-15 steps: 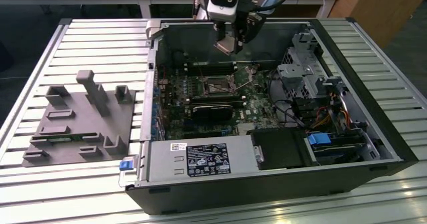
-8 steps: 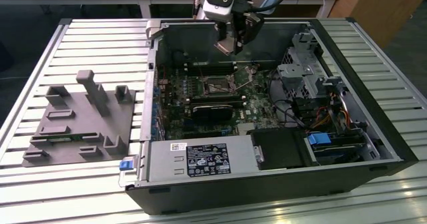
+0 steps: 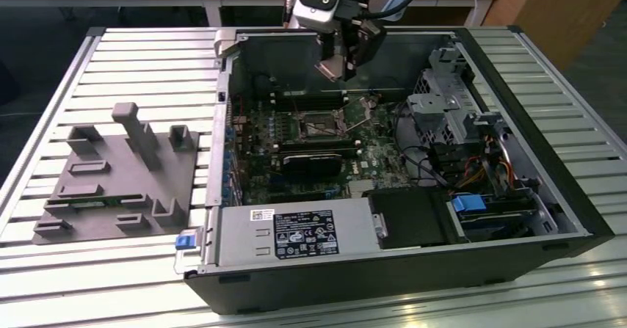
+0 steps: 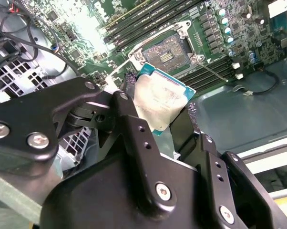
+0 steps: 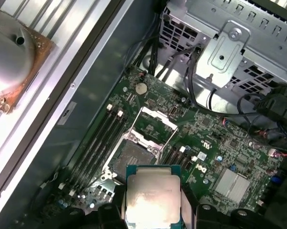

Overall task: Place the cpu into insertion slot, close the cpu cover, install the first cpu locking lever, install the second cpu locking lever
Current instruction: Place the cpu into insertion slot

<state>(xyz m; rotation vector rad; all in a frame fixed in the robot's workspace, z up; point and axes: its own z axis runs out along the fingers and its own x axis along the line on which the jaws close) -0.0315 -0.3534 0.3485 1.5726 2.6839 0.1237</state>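
Second wrist view shows the end effector (image 4: 158, 109) clamped on the cpu (image 4: 158, 94), held over the far side of the computer case (image 3: 294, 291), above the empty insertion slot (image 4: 174, 47). The cpu cover (image 5: 158, 117) stands open; nothing is seated, closed or latched yet.

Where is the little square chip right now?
In the second wrist view the cpu is pinched in the gripper, up in the air above the green board, not yet in the insertion slot.

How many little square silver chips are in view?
1: the cpu, clamped in the gripper above the motherboard, short of the empty insertion slot. Others could be hidden.
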